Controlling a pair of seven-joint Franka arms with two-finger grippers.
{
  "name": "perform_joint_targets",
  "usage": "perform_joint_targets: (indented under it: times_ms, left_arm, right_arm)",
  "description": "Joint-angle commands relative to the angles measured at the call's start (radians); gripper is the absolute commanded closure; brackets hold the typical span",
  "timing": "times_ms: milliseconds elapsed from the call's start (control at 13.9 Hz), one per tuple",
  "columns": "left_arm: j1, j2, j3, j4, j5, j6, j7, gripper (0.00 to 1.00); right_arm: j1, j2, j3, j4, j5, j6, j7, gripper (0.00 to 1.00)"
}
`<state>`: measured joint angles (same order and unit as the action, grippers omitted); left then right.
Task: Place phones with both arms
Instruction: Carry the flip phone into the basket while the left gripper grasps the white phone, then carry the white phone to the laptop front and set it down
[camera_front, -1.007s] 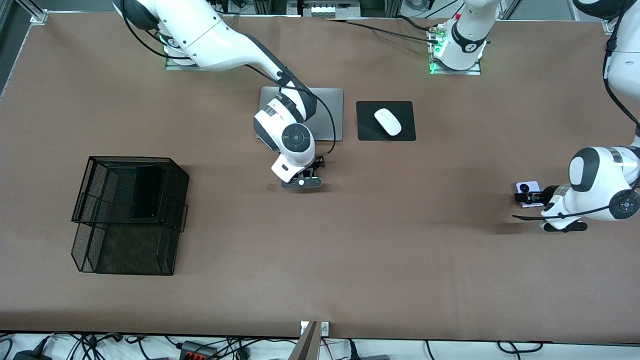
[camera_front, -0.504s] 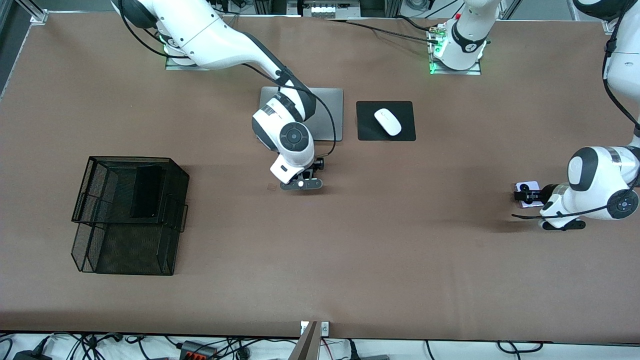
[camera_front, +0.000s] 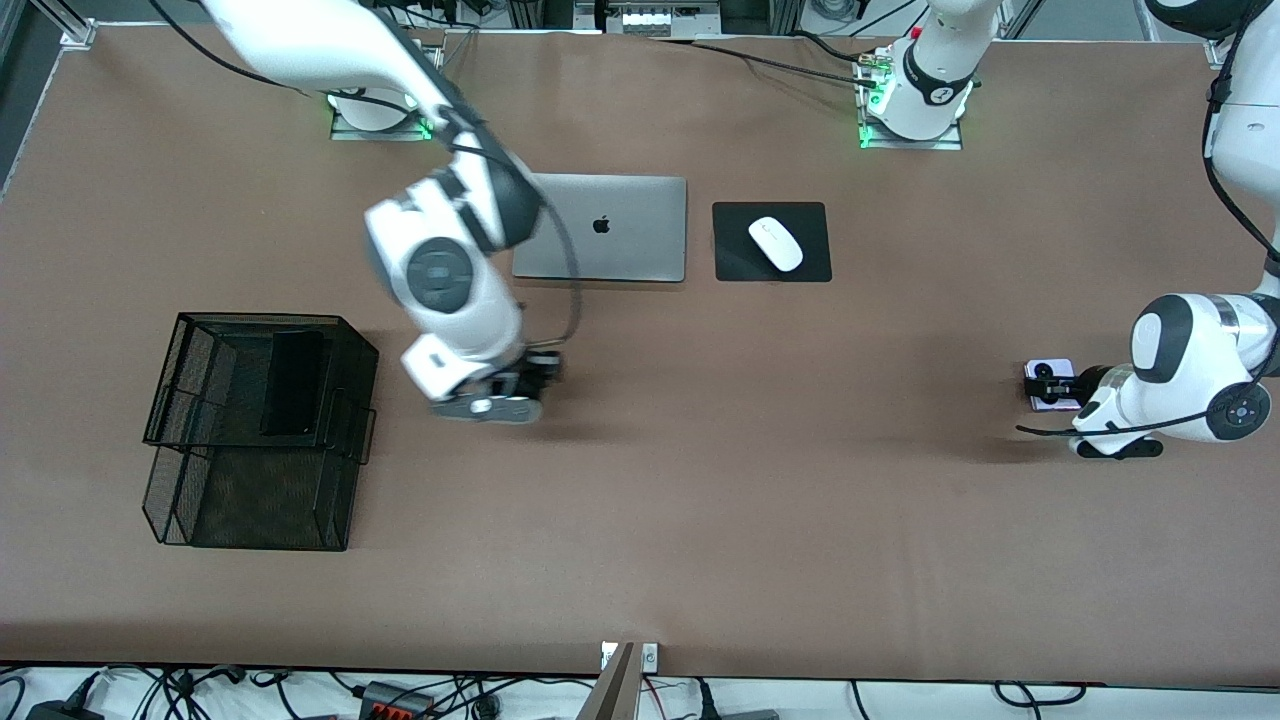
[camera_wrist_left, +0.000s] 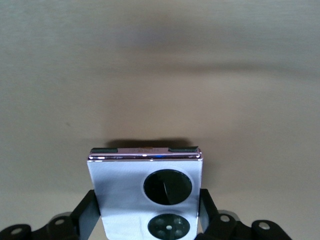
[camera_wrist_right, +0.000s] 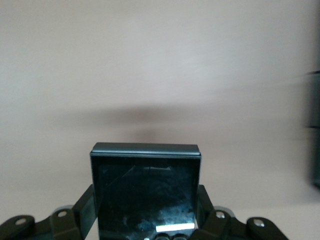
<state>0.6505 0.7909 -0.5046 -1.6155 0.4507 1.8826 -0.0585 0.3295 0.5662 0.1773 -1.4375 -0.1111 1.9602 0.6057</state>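
A small squarish lilac-white phone (camera_front: 1050, 402) with two black circles lies at the left arm's end of the table. My left gripper (camera_front: 1050, 385) is shut on it, a finger (camera_wrist_left: 89, 210) pressed against each side of the phone (camera_wrist_left: 120, 180). My right gripper (camera_front: 535, 378) hangs over bare table between the laptop and the basket, shut on a small squarish black folded phone (camera_wrist_right: 145, 185). A long slim black phone (camera_front: 293, 382) lies in the upper tier of the basket.
A black wire-mesh two-tier basket (camera_front: 260, 320) stands toward the right arm's end. A closed silver laptop (camera_front: 610, 240) and a white mouse (camera_front: 775, 243) on a black pad (camera_front: 735, 262) lie near the arms' bases.
My right arm has risen and swung toward the basket with the black folded phone, uncovering the laptop. My left gripper's fingers have closed in on the lilac-white phone.
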Motion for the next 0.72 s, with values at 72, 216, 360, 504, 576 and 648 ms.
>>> perform_joint_targets:
  times_ms: [72, 216, 360, 504, 576, 648]
  left_arm:
    - [-0.006, -0.029, -0.159, 0.084, -0.003, -0.187, -0.018, 0.73]
    - [-0.034, -0.021, -0.253, 0.092, -0.001, -0.198, -0.018, 0.73]
    - [-0.170, -0.016, -0.261, 0.112, -0.006, -0.197, -0.059, 0.75]
    - [-0.298, 0.013, -0.259, 0.131, -0.007, -0.188, -0.185, 0.75]
    - [-0.372, 0.031, -0.259, 0.149, -0.012, -0.166, -0.277, 0.75]
    - [-0.446, 0.051, -0.258, 0.167, -0.018, -0.127, -0.359, 0.75]
  right_arm:
    - [-0.174, -0.078, 0.017, -0.040, -0.007, -0.111, -0.151, 0.72]
    - [-0.259, -0.092, 0.017, -0.038, -0.005, -0.164, -0.243, 0.72]
    - [-0.346, -0.092, 0.017, -0.038, -0.005, -0.175, -0.334, 0.70]
    - [-0.417, -0.080, 0.017, -0.043, -0.005, -0.173, -0.444, 0.70]
    - [-0.450, -0.065, 0.017, -0.043, -0.007, -0.172, -0.484, 0.70]
    - [-0.484, -0.058, 0.016, -0.044, -0.009, -0.172, -0.518, 0.70]
